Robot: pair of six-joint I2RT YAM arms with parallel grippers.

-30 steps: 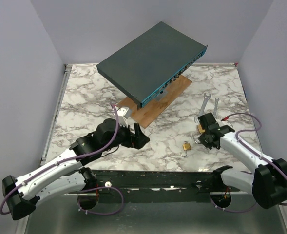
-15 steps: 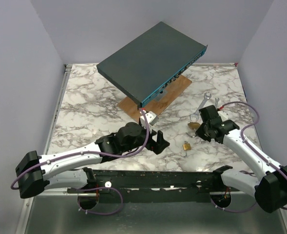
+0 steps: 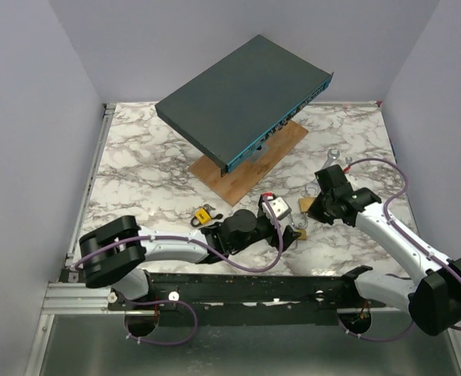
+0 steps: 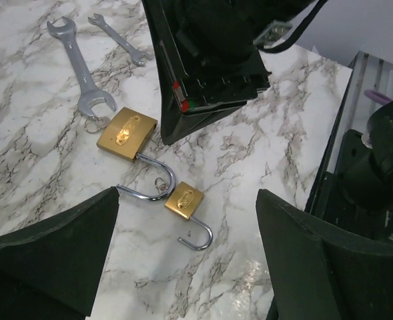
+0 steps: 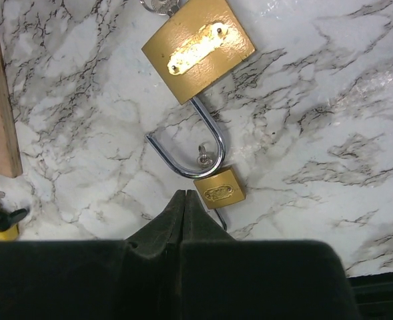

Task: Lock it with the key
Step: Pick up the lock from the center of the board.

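Small padlock (image 4: 184, 200) lies flat on the marble tabletop (image 4: 36, 173) with its shackle sprung open. Its body sits right against the bend of the open shackle of the large padlock (image 4: 126, 133); whether they touch, neither wrist view lets you tell. What looks like a small key (image 4: 158, 189) sticks out of its base and lies inside that bigger loop.

Your left tool (image 4: 188, 200) hangs over it with jaws spread wide and nothing between them. Your right tool (image 5: 185, 197) is pinched fully closed, nothing visibly in it, its tip up in the air, nearer the large padlock's body.

Expect the small padlock to be solid, dense for its size and completely rigid. Its smooth faces will likely skate or spin on the polished marble if you nudge it. Take the body across its two flat brass faces, not by the chrome shackle, which is round, slick and probably free to swing.

The key is the delicate part, thin and tiny. Pinch its bow flat-on and turn without prying sideways. Since it lies within the larger shackle, work carefully or you may drag the large padlock along, together with the key ring (image 4: 93, 124) at its base beside the wrench (image 4: 76, 73).
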